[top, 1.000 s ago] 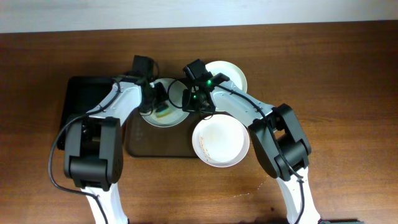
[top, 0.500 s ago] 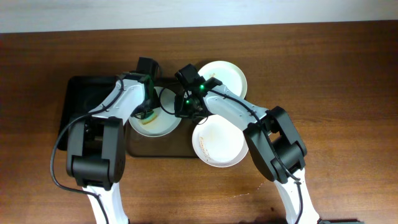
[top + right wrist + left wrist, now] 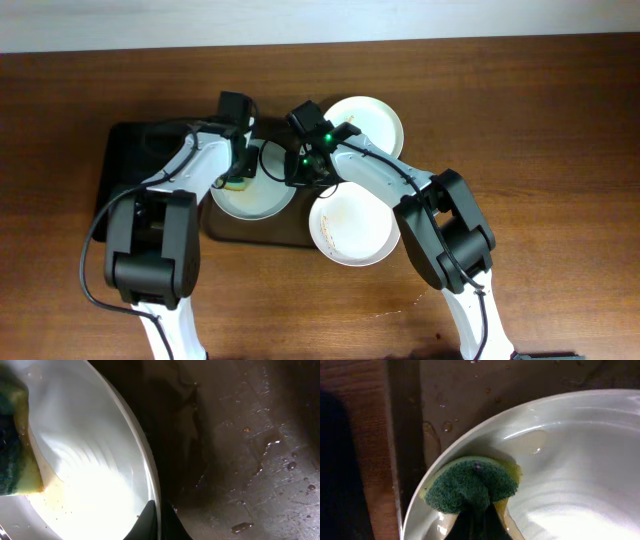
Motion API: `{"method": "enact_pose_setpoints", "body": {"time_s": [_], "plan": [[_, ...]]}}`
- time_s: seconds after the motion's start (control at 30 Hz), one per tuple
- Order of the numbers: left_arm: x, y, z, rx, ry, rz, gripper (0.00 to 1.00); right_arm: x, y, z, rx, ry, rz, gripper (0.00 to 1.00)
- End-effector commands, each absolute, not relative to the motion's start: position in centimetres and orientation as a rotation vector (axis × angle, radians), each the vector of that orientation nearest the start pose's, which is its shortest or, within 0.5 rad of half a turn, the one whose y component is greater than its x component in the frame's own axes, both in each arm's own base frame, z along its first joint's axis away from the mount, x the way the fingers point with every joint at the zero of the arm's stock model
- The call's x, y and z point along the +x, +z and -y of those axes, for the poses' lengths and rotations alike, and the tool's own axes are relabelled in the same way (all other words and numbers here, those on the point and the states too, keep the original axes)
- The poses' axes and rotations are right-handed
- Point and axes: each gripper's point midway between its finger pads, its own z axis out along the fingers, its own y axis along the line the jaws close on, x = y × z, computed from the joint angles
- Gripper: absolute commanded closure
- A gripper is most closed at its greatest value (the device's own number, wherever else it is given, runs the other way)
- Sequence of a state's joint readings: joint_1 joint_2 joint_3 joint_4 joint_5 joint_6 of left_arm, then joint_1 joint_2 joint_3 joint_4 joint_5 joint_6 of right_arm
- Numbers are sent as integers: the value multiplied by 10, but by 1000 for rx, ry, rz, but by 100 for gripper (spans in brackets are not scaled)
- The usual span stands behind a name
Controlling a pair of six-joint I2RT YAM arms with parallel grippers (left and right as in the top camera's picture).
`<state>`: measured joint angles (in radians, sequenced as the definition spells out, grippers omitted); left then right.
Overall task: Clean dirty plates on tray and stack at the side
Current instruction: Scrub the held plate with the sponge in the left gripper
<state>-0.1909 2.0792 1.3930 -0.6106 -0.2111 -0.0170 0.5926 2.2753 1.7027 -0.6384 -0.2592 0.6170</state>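
A white plate (image 3: 262,195) lies on the wet brown tray (image 3: 255,237). My left gripper (image 3: 238,180) is shut on a green and yellow sponge (image 3: 469,485) and presses it on the plate's left inner rim (image 3: 570,465). My right gripper (image 3: 305,167) is shut on the same plate's right rim (image 3: 156,510); the sponge shows at the left edge of the right wrist view (image 3: 12,460). A second plate (image 3: 353,228) with brown streaks sits at the tray's right front edge. A third white plate (image 3: 372,122) sits behind the right arm.
A smaller glossy black tray (image 3: 125,160) lies left of the brown tray, under the left arm. Water drops sit on the brown tray's floor (image 3: 250,435). Bare wooden table (image 3: 540,150) stretches to the right and the front.
The gripped plate has slid to the left and toward the front on the tray. The sponge has moved with the left gripper from the plate's middle to its left inner rim.
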Motion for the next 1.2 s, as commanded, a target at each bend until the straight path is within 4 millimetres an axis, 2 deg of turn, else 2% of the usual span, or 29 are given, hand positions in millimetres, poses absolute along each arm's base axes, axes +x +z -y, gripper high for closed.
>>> {"method": "enact_pose_setpoints", "body": {"time_s": [0.0,0.1,0.17,0.27,0.33,0.4,0.53,0.63,0.67,0.73,0.8,0.9,0.93,1.07,1.13,1.17], "plan": [[384,-68,34,-11,472,-2993,99,394,-8,-317,-38,571,-2974,95],[388,-54,40,-112,522,-2924,99,394,-8,-317,-38,571,-2974,95],[393,-34,44,-163,490,-2880,99,394,-8,-317,-38,571,-2974,95],[394,-10,37,-214,462,-2857,99,394,-8,-317,-38,571,-2974,95],[387,-11,36,-241,398,-2909,99,394,-8,-317,-38,571,-2974,95],[372,-22,39,-271,290,-2987,99,394,-8,-317,-38,571,-2974,96],[342,-31,33,-287,273,-3105,99,395,-8,-317,-38,572,-2972,96],[329,-31,33,-179,292,-3169,99,396,-7,-319,-39,578,-2964,95],[325,-32,37,-89,259,-3197,99,396,-7,-319,-40,578,-2964,95],[312,-32,53,90,101,-3271,99,396,-7,-319,-40,578,-2964,95],[298,-30,60,140,19,-3331,99,397,-7,-319,-40,577,-2963,96],[279,-25,78,292,-200,-3393,99,396,-7,-319,-40,578,-2964,96],[276,-24,78,290,-206,-3407,99,397,-7,-319,-40,577,-2963,96],[276,-24,79,292,-209,-3404,100,396,-7,-319,-40,578,-2964,95],[279,-19,89,383,-337,-3377,99,396,-7,-319,-40,577,-2964,95],[284,-15,92,371,-371,-3364,99,396,-7,-318,-40,576,-2967,96]]}}
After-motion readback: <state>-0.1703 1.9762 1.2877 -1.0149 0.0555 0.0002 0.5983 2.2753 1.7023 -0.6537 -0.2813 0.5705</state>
